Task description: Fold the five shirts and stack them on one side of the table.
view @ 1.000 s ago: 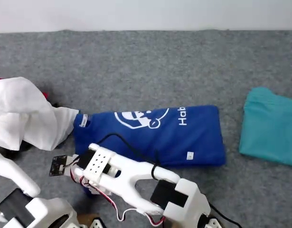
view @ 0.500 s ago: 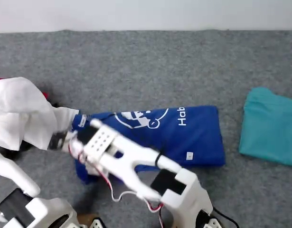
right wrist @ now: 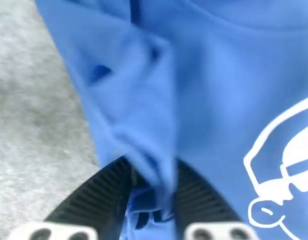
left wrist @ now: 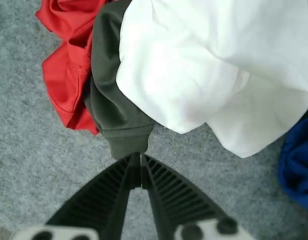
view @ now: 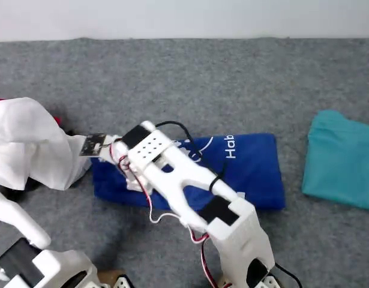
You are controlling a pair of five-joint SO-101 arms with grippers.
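A blue shirt [view: 244, 171] with a white print lies folded lengthwise in the middle of the table. My right arm [view: 172, 177] stretches over its left end. In the right wrist view my right gripper [right wrist: 151, 187] is shut on a bunched fold of the blue shirt [right wrist: 219, 90]. A folded teal shirt [view: 340, 159] lies at the right edge. At the left, a white shirt [view: 28, 144] is heaped over a dark olive shirt [left wrist: 111, 100] and a red shirt [left wrist: 63, 75]. My left gripper [left wrist: 140, 162] is shut and empty, its tip just short of the olive hem.
The table is covered with grey carpet [view: 190, 84]; its far half is bare, with a white wall behind. The left arm's base [view: 22, 252] stands at the near left corner.
My right arm has swung from the near edge toward the far side, carrying the blue shirt's near left corner up and over its left end. The left arm has stayed still.
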